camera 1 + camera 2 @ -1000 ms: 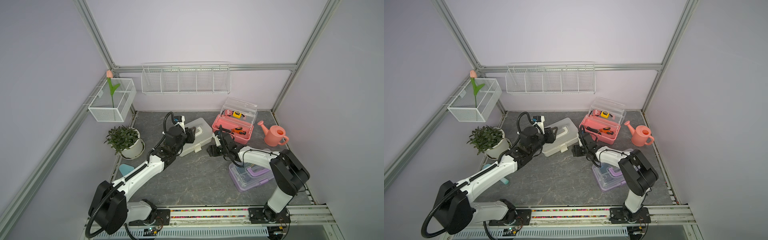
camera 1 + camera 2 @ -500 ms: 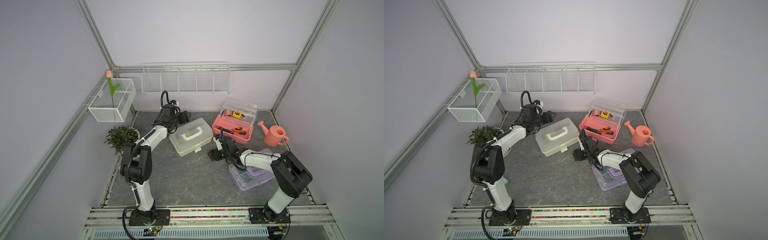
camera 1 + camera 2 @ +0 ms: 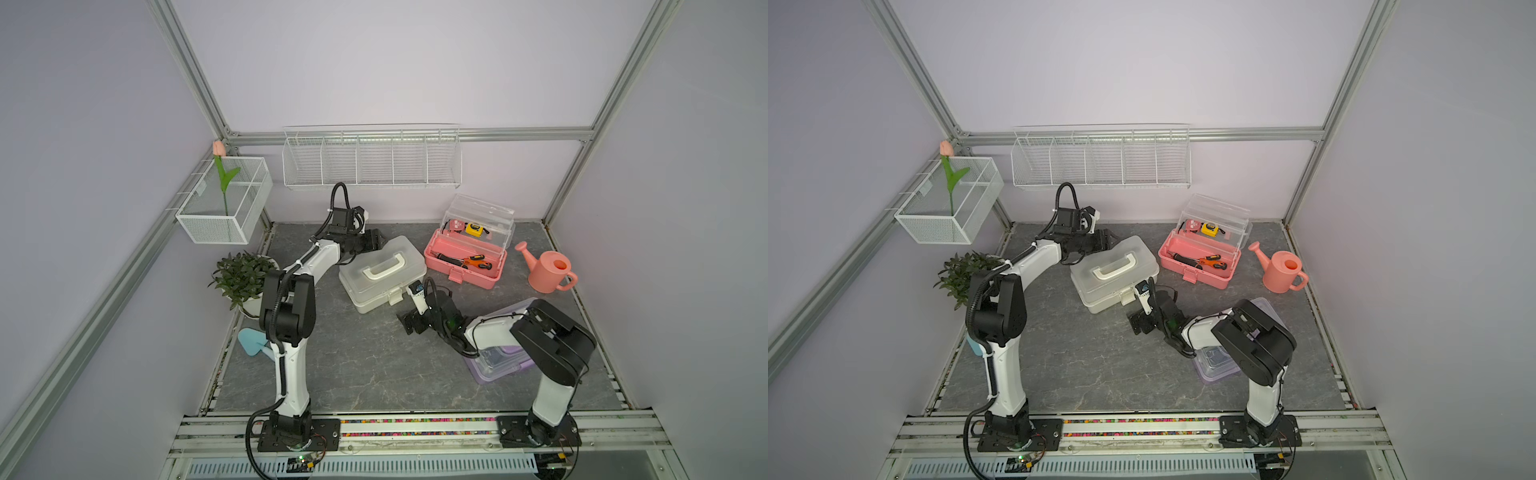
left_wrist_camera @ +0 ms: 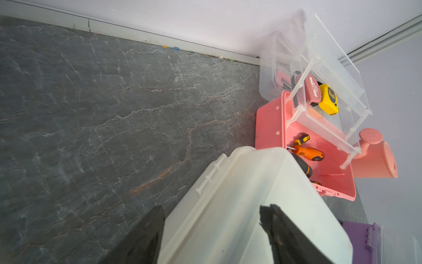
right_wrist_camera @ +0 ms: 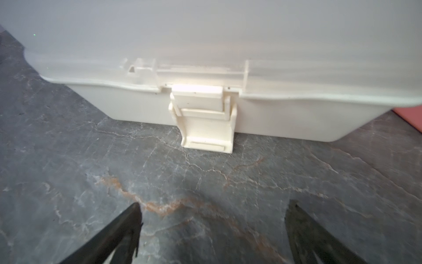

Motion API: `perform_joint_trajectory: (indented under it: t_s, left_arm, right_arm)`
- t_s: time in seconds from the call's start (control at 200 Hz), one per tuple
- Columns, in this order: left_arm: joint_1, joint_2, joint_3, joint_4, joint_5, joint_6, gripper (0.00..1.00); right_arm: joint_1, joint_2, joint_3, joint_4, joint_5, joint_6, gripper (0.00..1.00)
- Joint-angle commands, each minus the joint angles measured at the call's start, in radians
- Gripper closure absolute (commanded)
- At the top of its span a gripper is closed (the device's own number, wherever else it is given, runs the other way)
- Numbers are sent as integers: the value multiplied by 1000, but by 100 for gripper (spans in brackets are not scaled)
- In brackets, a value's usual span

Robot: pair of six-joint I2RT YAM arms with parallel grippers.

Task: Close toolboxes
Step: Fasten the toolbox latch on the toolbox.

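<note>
So, in both top views the white toolbox (image 3: 382, 274) sits mid-worktop (image 3: 353, 374) with its lid down, and the pink toolbox (image 3: 465, 266) to its right gapes open. Left wrist view: your left gripper (image 4: 212, 208) is spread over the white lid's rear corner. Right wrist view: your right gripper (image 5: 215, 204) is spread and empty, facing the latch (image 5: 206, 121) (apparently unclipped). Press it home next.

Print on yellow tape measure (image 4: 328, 100) blurred; nothing legible, apparently.
</note>
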Motion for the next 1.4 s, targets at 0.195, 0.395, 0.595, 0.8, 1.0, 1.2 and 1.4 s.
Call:
perform_joint_trajectory:
  t_s: [0.195,0.395,0.595,0.8,1.0,1.2,1.4]
  left_arm:
    - [-10,-60,-177,24,73,-44,32]
    - [-15,-90,-230,40,84,-49,33]
    - [-15,-101,-245,45,97,-48,34]
    - [-15,-102,-247,39,97,-40,34]
    - [-15,-94,-245,42,91,-47,34]
    - [-15,-92,-237,27,74,-40,34]
    - [-15,-82,-230,22,77,-41,35]
  right_arm:
    - [15,214,26,357,100,-42,2]
    - [22,240,35,357,129,-59,7]
    - [24,250,42,336,161,-98,20]
    - [25,259,41,366,156,-104,36]
    - [28,172,-28,385,170,-124,41]
    - [35,93,-125,424,199,-99,42]
    - [37,44,-175,455,210,-97,42]
